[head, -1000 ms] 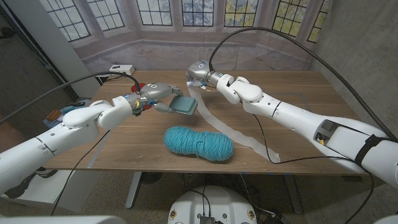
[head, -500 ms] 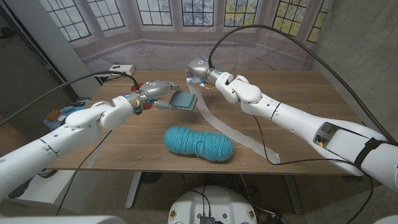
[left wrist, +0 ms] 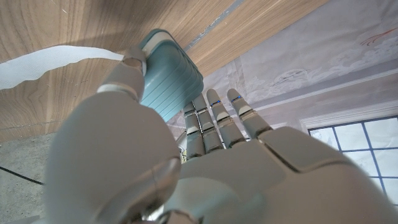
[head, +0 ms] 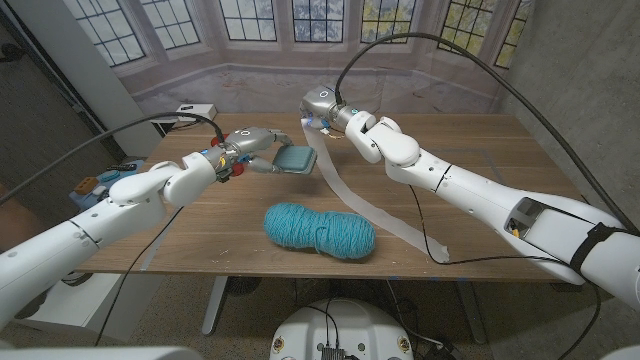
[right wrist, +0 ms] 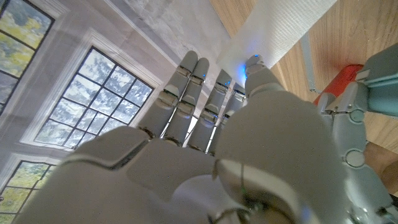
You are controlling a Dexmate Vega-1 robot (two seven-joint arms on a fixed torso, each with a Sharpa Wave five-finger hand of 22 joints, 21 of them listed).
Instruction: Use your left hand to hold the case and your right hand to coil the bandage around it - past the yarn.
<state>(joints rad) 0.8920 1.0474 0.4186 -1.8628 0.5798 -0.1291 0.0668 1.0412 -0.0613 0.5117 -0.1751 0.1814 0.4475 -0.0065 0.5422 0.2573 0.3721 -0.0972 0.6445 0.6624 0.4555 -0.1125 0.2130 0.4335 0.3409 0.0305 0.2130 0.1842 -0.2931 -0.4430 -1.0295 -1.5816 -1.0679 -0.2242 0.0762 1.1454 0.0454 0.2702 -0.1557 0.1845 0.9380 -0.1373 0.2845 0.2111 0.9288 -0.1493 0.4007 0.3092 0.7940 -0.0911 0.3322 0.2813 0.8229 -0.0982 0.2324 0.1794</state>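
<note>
Table (head: 480, 170) is crossed by the white bandage (head: 375, 215), one end seemingly pinched in the right hand (head: 322, 108). Teal yarn (head: 320, 230) is seen nearer. The teal case (head: 296, 159) is gripped by the left hand (head: 250, 150), above the table.

A wooden table (head: 480, 190) stands before pale walls with leaded bay windows (head: 320, 18).
</note>
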